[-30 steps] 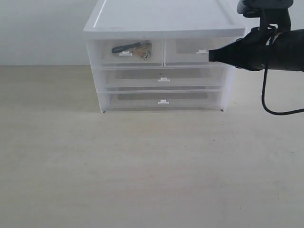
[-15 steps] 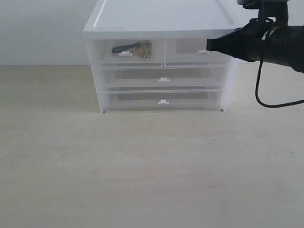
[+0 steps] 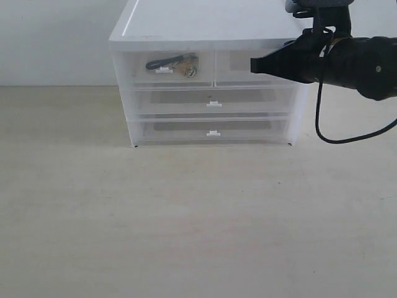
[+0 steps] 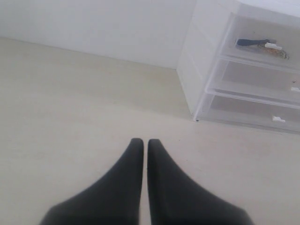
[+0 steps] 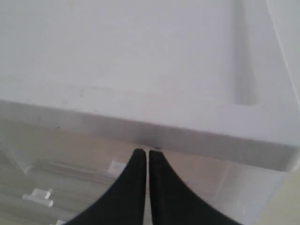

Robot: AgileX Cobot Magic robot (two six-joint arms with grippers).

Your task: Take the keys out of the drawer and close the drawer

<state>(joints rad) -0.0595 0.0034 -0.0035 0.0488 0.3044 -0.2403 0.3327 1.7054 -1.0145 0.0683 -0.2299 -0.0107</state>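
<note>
Exterior view: keys [image 3: 180,64] in drawer [image 3: 133,67], well left of clenched right gripper [image 3: 253,65].

White plastic cabinet [image 3: 211,25] stands on a pale wood-grain table [image 3: 186,217], back near a plain white wall [image 3: 56,37]. Flat top with a raised rim. Top-row right small drawer [image 3: 234,74] is pushed in, front translucent. Under the top row sit two full-width drawers, middle drawer [image 3: 173,97] and bottom drawer [image 3: 173,127], both pushed in, each with a small white tab handle [image 3: 214,104] at centre. Greyish patches show through their fronts; contents unclear.
</note>
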